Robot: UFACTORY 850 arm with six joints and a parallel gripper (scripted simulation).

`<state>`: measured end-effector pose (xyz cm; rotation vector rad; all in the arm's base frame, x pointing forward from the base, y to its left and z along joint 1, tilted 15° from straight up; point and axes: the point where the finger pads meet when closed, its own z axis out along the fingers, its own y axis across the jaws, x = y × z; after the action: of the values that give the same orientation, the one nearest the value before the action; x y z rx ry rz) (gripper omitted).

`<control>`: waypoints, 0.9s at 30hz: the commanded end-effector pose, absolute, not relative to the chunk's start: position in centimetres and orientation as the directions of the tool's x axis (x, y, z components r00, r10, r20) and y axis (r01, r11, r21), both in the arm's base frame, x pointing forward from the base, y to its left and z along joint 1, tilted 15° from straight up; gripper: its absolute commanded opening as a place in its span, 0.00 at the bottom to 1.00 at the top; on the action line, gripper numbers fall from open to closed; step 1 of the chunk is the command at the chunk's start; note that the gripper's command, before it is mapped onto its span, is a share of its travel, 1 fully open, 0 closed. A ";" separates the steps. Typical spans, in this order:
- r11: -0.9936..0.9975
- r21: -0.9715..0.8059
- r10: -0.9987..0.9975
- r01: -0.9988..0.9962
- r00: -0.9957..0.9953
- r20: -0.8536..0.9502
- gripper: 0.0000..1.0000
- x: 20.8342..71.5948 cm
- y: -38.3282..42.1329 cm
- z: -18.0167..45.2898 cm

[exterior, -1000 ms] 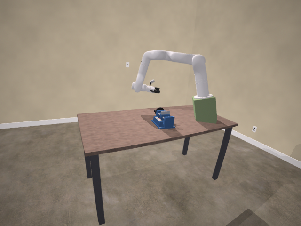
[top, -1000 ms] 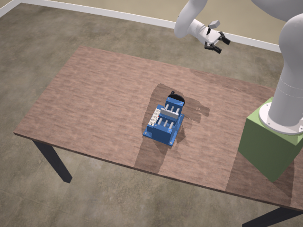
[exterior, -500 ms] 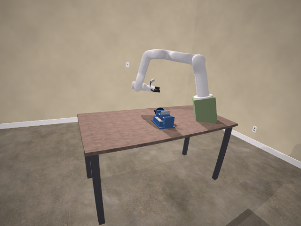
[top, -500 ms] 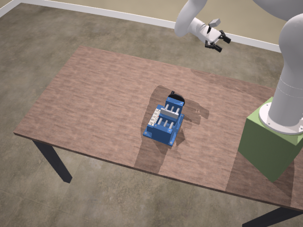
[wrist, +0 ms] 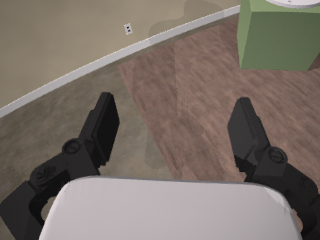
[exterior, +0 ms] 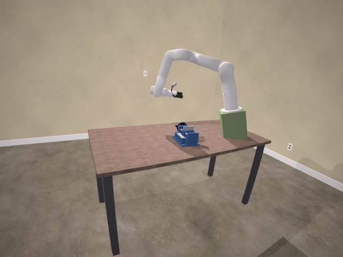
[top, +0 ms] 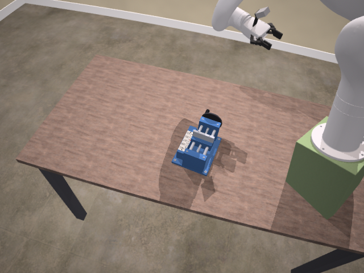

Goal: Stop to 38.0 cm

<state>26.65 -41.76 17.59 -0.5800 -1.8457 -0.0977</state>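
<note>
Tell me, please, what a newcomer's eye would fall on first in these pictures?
Probably the blue stop fixture near the middle of the wooden table, its black handwheel at the far end. Next, the white arm's gripper, open and empty, high above the table's far edge, and the green pedestal at the table's right end.

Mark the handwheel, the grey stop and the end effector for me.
handwheel (top: 212, 116), top view, on its black rim behind the blue frame.
grey stop (top: 202, 136), top view, on its top face.
end effector (top: 271, 39), top view, midway between the open fingertips.

Wooden table (exterior: 133, 149), green pedestal (exterior: 235, 127) — wall outlet (exterior: 289, 146)
</note>
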 end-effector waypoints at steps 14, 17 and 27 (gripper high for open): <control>0.899 -0.215 0.338 0.382 -0.293 0.894 1.00 26.5 -41.3 20.0; 0.938 -0.213 0.312 0.274 -0.397 0.863 1.00 27.5 -41.3 18.9; 0.978 -0.208 0.172 0.010 -0.600 0.781 1.00 30.9 -40.8 16.7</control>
<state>29.34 -40.98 17.76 -0.2732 -2.0971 0.1226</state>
